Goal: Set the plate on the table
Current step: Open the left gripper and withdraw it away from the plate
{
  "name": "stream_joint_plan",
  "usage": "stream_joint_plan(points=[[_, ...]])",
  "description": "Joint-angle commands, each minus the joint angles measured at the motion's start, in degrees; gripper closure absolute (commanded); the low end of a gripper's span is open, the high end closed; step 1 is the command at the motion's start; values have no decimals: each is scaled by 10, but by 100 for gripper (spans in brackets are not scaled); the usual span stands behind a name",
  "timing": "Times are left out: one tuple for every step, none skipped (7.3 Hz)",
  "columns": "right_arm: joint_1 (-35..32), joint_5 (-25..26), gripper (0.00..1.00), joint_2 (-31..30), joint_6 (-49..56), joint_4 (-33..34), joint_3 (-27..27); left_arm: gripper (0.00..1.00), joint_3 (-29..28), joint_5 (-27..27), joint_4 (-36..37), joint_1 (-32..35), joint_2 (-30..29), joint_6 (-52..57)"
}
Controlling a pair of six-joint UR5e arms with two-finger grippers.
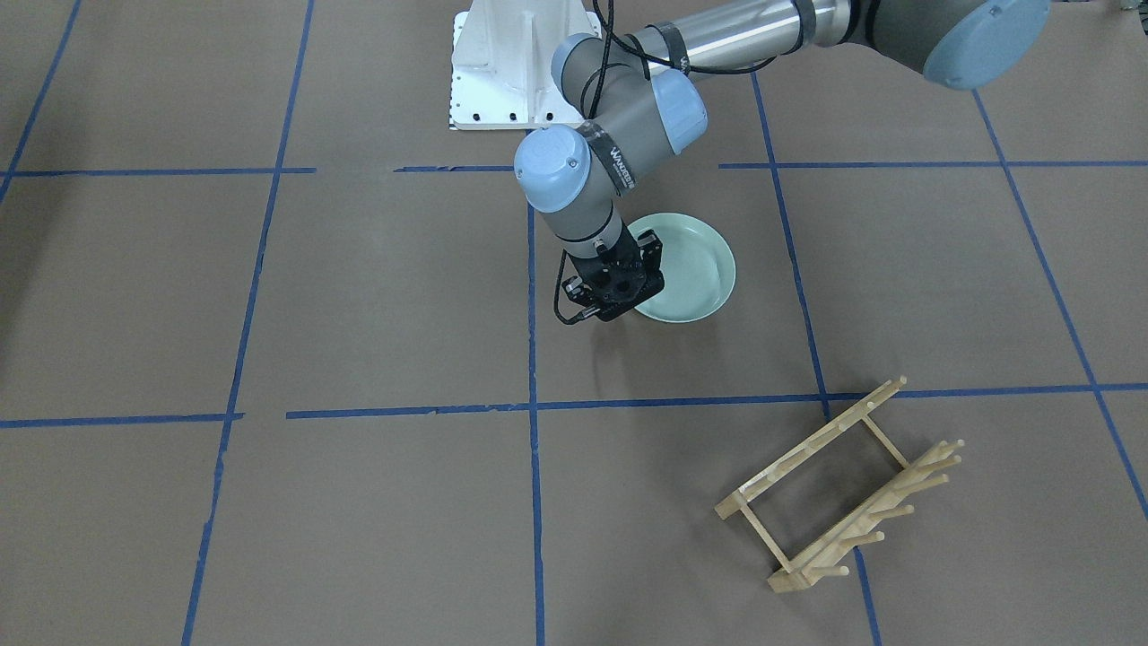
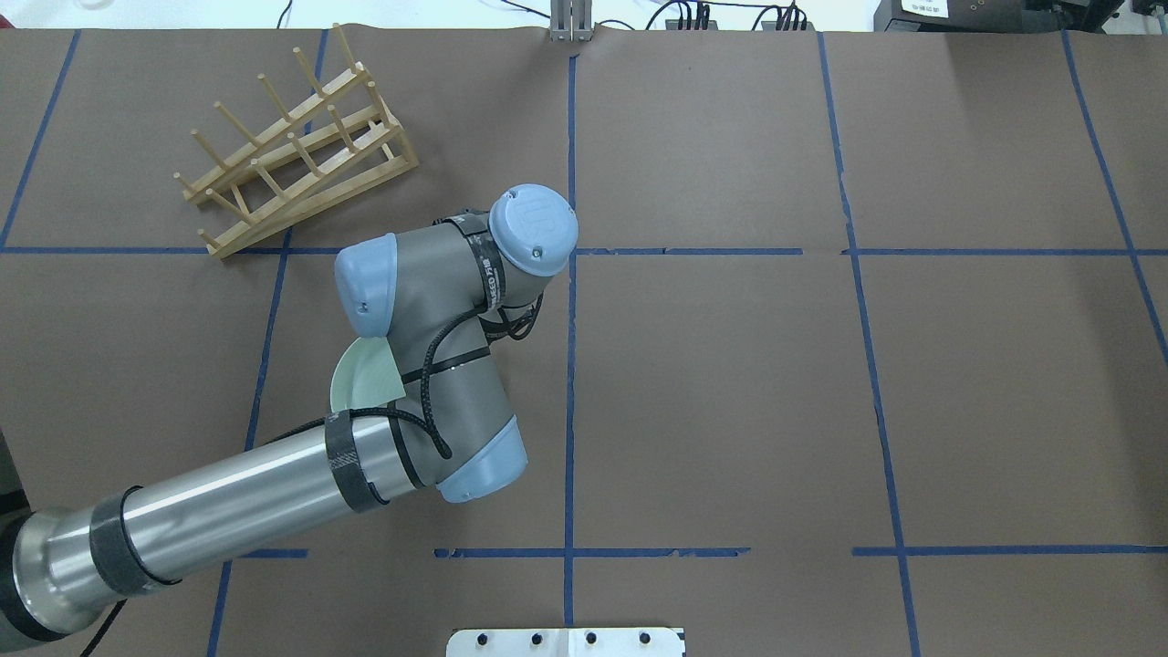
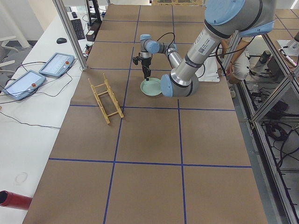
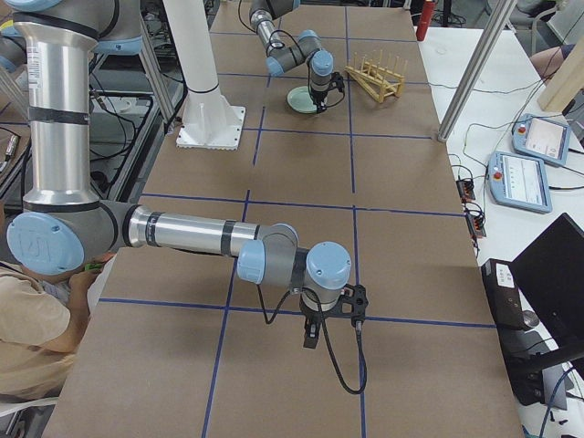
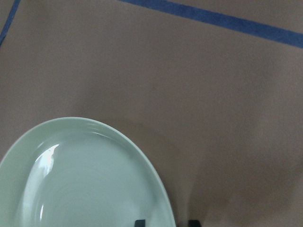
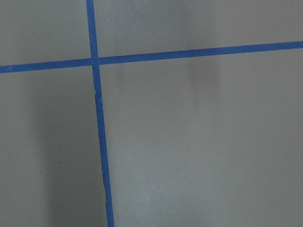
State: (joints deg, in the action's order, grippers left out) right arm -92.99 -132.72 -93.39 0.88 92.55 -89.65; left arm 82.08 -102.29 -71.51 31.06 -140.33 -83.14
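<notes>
plate (image 2: 360, 383) mostly hidden under the left arm (image 2: 228, 493) overhead, cropped in the wrist view

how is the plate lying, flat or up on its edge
Flat and face up: the plate shows its full round hollow, lying on the table, apart from the wooden rack.

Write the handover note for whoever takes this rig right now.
Left gripper looks open, fingers either side of the rim of the plate.
Right gripper hangs over the table, away from the plate; open or shut, cannot tell.
Plate lies flat on the table, apart from the wooden rack.
Done: plate is down. Left: lift the left gripper clear.
</notes>
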Motion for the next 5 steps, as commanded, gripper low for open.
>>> stream_joint_plan(points=[[0,0,0,0,0,0,0,0,89,-5,-8,123,24,133],[0,0,0,0,0,0,0,0,133,-25,-14,183,66,213],[0,0,0,0,0,0,0,0,149,-100,-47,266,114,327],[0,0,0,0,0,0,0,0,155,-159,-73,327,161,412],[0,0,0,0,0,0,0,0,156,-199,-87,389,215,522]])
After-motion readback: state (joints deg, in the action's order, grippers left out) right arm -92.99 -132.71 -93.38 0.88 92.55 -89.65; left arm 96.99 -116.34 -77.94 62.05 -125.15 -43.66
